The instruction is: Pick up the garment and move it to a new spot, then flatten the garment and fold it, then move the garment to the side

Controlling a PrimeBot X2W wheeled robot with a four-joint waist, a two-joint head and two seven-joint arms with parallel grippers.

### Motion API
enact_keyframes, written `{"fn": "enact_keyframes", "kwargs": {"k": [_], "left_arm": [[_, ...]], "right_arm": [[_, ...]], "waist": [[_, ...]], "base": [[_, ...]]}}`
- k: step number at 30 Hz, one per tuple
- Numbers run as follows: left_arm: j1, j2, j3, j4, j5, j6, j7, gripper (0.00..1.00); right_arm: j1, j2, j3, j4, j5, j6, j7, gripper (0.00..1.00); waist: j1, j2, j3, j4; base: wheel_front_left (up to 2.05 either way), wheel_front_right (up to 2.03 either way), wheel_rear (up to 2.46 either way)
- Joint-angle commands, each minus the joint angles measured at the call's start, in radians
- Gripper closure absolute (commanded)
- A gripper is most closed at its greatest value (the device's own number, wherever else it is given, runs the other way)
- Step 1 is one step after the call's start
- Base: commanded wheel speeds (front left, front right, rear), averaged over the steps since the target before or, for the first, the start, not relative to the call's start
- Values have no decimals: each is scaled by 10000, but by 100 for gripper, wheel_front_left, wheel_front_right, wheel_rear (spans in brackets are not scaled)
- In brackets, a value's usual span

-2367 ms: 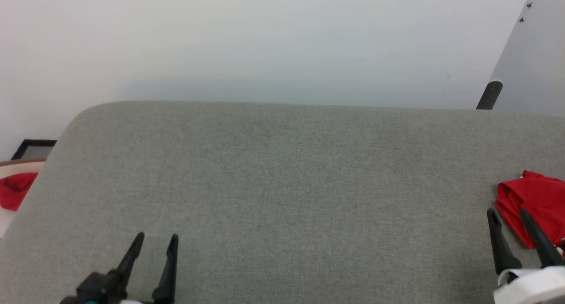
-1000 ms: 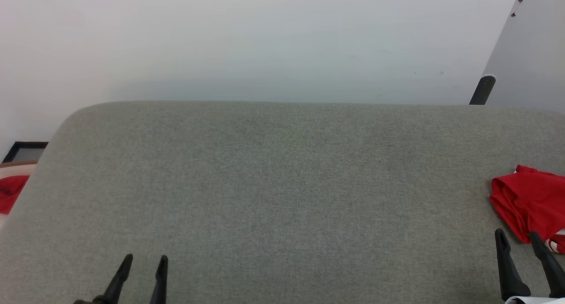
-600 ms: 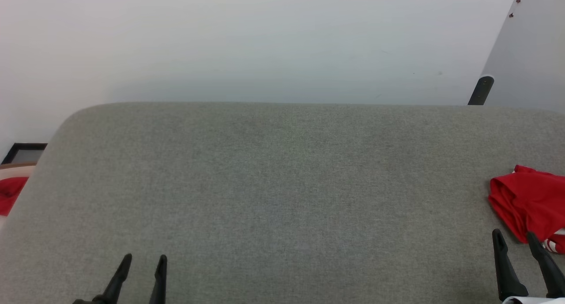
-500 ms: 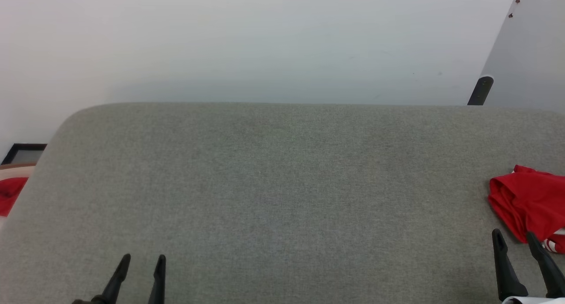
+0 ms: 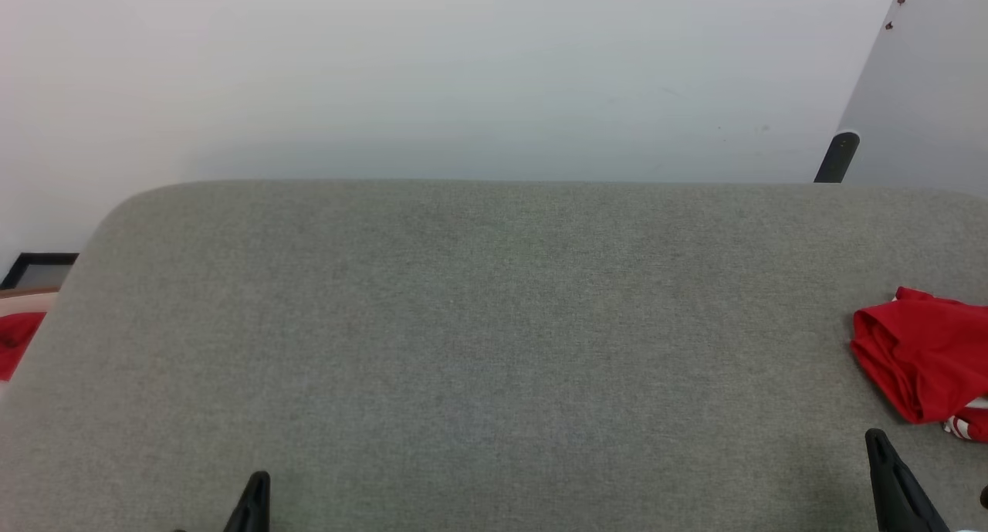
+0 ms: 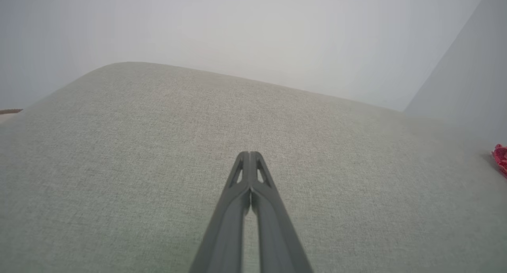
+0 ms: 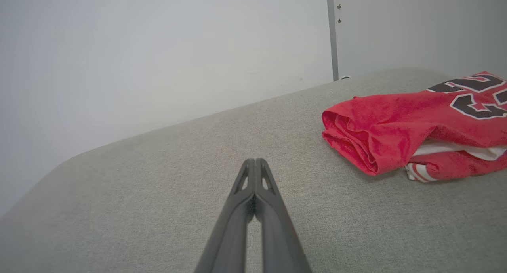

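Both our grippers have just closed. A moment ago they stood wide open. Now the left gripper point(image 6: 250, 155) and the right gripper point(image 7: 255, 162) each have their fingers pressed together with nothing between them. Both have also drawn back toward the near edge of the grey cushion point(image 5: 478, 323). The garment point(image 7: 396, 122) lies in a compact red bundle at the cushion's right end, numerals facing up, with white sleeve and striped trim showing underneath. We touch it nowhere. We judge that the garment is folded, set to the side and released, and that our arms are retiring, with little left to do.
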Motion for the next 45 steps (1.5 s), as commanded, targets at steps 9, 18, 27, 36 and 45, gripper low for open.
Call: {"fn": "enact_keyframes", "kwargs": {"k": [9,18,27,36,45], "left_arm": [[-614,-155,265,69,-1652,-91,423,100],[-942,-348,425,243,-2973,-159,805,100],[-1237,-523,573,404,-4163,-220,1146,100],[-1510,-682,703,546,-5246,-278,1457,100],[-1747,-829,827,682,-6242,-334,1749,100]], "right_arm": [[-517,47,-61,164,1633,-1,233,100],[-809,136,-88,425,2914,-1,425,100],[-1061,214,-112,660,4072,-1,595,100],[-1290,285,-136,880,5127,-2,761,100],[-1504,355,-155,1082,6072,-2,908,100]], "waist": [[1,0,28,-32],[1,0,56,-63],[1,0,83,-94],[1,0,111,-125],[1,0,138,-157]], "base": [[0,0,0],[0,0,0],[0,0,0],[0,0,0],[0,0,0]]}}
